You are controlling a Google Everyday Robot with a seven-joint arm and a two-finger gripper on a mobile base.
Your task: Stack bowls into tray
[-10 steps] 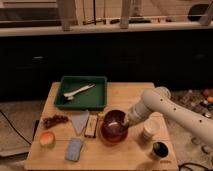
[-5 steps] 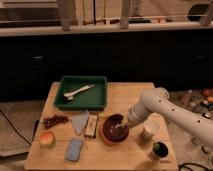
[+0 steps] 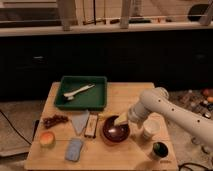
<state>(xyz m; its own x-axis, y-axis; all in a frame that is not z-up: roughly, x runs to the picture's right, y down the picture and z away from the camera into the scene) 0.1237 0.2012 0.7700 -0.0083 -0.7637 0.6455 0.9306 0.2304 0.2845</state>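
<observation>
The pincer (image 3: 121, 120) sits at the rim of the bowl (image 3: 113, 135), on the worktop (image 3: 127, 97) outside the tray (image 3: 61, 99); its state cannot be told. The bowl is likely rigid, light and slippery: grip the rim.
</observation>
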